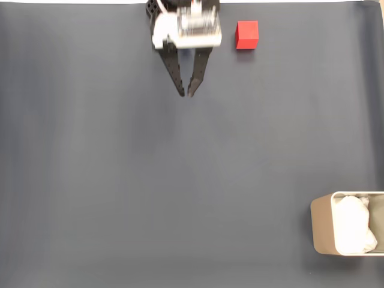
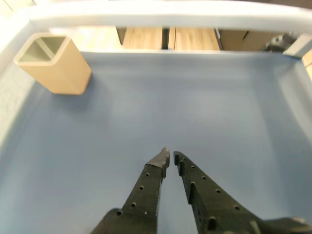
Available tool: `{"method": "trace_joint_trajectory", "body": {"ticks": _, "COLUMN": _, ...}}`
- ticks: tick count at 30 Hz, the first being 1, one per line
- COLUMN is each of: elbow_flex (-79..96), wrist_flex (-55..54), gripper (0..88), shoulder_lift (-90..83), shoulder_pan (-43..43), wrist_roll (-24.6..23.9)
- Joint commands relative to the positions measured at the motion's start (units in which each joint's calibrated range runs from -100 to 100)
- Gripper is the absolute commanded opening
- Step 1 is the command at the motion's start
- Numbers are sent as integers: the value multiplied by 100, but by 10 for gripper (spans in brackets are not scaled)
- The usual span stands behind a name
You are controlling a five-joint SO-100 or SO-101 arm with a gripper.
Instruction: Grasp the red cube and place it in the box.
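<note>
One container sits on the table (image 1: 180, 192): the box (image 1: 322, 231), a beige thing with rounded corners, cut off by the edge of the fixed view at the lower right. White soft padding (image 1: 353, 225) lies bunched inside it. In the wrist view the box (image 2: 61, 68) stands at the upper left, and from that angle its beige outer sides and pale inner walls can be seen.

Well apart from the box, up by the opposite end of the dark blue-grey mat, rests the red cube (image 1: 246, 34), on the mat and untouched. Just beside the cube, to its left in the fixed view, hangs the hand (image 1: 185, 93), its two black fingers drawn nearly together with only a thin slit between the tips and nothing held. The wrist view shows the hand (image 2: 170, 156) the same way, over bare mat.

Between cube and box lies open mat.
</note>
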Motion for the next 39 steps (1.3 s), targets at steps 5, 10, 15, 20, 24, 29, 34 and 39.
{"method": "trace_joint_trajectory", "body": {"ticks": 5, "elbow_flex": -3669, "wrist_flex": 948, "gripper": 0, "shoulder_lift": 1867, "shoulder_pan": -77, "wrist_roll": 39}}
{"method": "trace_joint_trajectory", "body": {"ticks": 10, "elbow_flex": -4472, "wrist_flex": 1415, "gripper": 0, "shoulder_lift": 2621, "shoulder_pan": -6, "wrist_roll": -24}}
{"method": "trace_joint_trajectory", "body": {"ticks": 15, "elbow_flex": -4518, "wrist_flex": 1456, "gripper": 0, "shoulder_lift": 2872, "shoulder_pan": 101, "wrist_roll": -44}}
{"method": "trace_joint_trajectory", "body": {"ticks": 20, "elbow_flex": -4509, "wrist_flex": 1358, "gripper": 0, "shoulder_lift": 3045, "shoulder_pan": 179, "wrist_roll": -49}}
{"method": "trace_joint_trajectory", "body": {"ticks": 24, "elbow_flex": -4463, "wrist_flex": 1120, "gripper": 0, "shoulder_lift": 3201, "shoulder_pan": 222, "wrist_roll": -49}}
{"method": "trace_joint_trajectory", "body": {"ticks": 29, "elbow_flex": -4308, "wrist_flex": 792, "gripper": 0, "shoulder_lift": 3314, "shoulder_pan": 129, "wrist_roll": 0}}
{"method": "trace_joint_trajectory", "body": {"ticks": 34, "elbow_flex": -3961, "wrist_flex": 522, "gripper": 0, "shoulder_lift": 3288, "shoulder_pan": -205, "wrist_roll": 63}}
{"method": "trace_joint_trajectory", "body": {"ticks": 39, "elbow_flex": -3824, "wrist_flex": 522, "gripper": 0, "shoulder_lift": 3245, "shoulder_pan": -730, "wrist_roll": 127}}
